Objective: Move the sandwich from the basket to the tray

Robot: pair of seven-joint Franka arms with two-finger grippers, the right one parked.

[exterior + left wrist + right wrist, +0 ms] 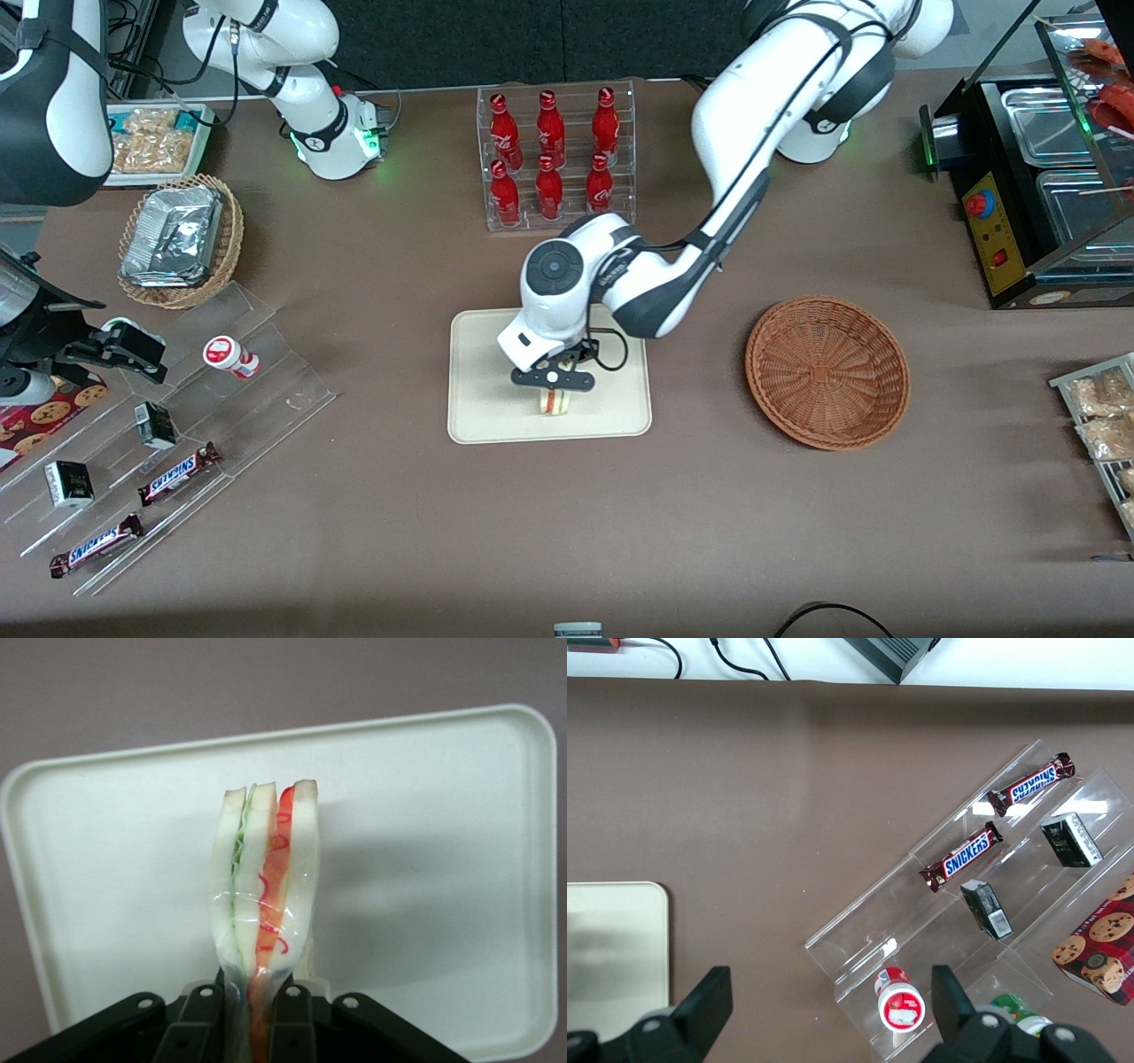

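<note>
The clear-wrapped sandwich [264,895], white bread with a red-orange and green filling, is pinched at its wrapped end between the fingers of my left gripper [251,1019]. It hangs over the cream-white tray [106,895]. In the front view the gripper [553,383] sits above the middle of the tray [478,408] with the sandwich [555,403] just under it, in the air above the tray's surface. The reddish-brown wicker basket [827,370] stands beside the tray toward the working arm's end, with nothing in it.
A clear rack of red bottles [555,158] stands farther from the front camera than the tray. Toward the parked arm's end are a tan wicker basket with foil packs [181,239] and an acrylic stand with Snickers bars [177,474]. A black appliance [1028,186] sits at the working arm's end.
</note>
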